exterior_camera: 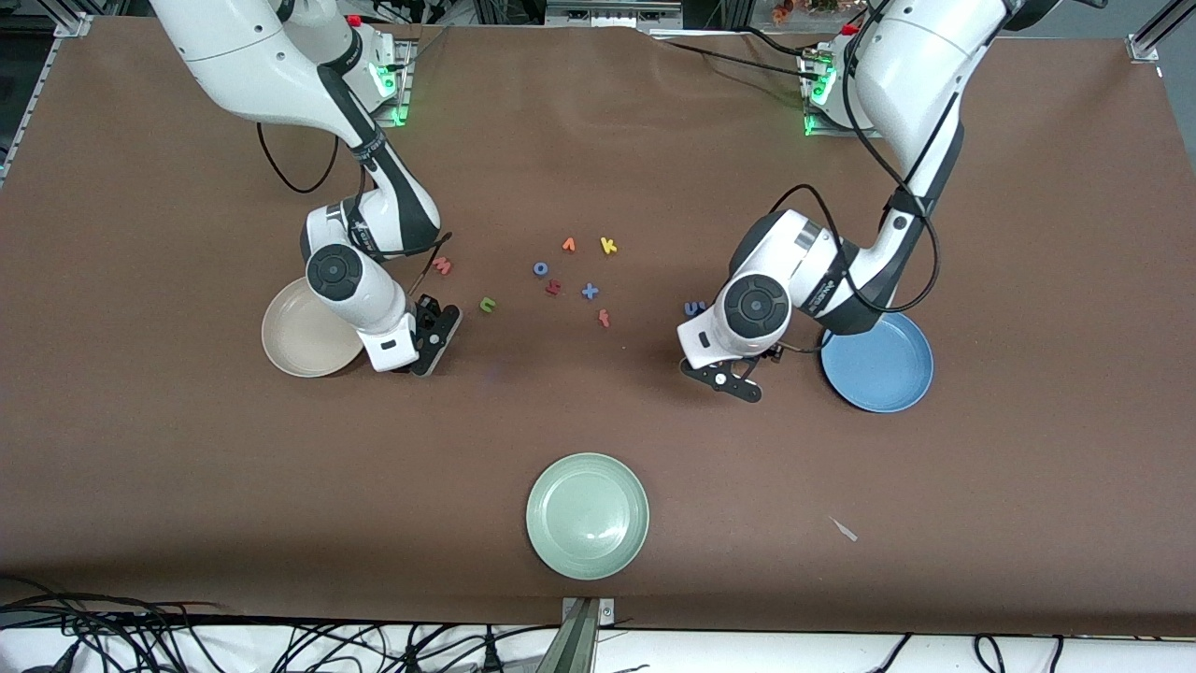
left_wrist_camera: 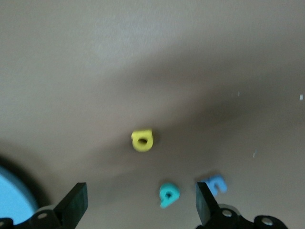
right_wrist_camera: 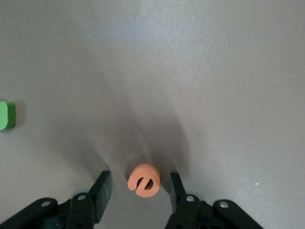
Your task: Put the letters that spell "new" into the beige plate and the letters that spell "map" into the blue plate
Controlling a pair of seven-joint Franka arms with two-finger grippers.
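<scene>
While the right gripper (right_wrist_camera: 138, 183) sits low at the table beside the beige plate (exterior_camera: 297, 338), its fingers (right_wrist_camera: 101, 187) stand on either side of the orange e (right_wrist_camera: 144, 180) with a small gap on each side, not yet touching it. Green n (exterior_camera: 487, 304) lies on the table close by, toward the middle, and the pinkish w (exterior_camera: 443, 266) lies farther from the front camera, next to the right arm. No letter shows on the visible part of the beige plate. At the left arm's end, the left gripper (left_wrist_camera: 140, 202) hangs wide open over the yellow a (left_wrist_camera: 142, 140), teal p (left_wrist_camera: 168, 194) and blue m (left_wrist_camera: 214, 184), holding nothing; these three lie close together, near the blue plate (exterior_camera: 883, 369), which shows no letter. Spare letters (exterior_camera: 572, 273) lie scattered at mid-table, and a green plate (exterior_camera: 587, 515) sits nearest the front camera.
</scene>
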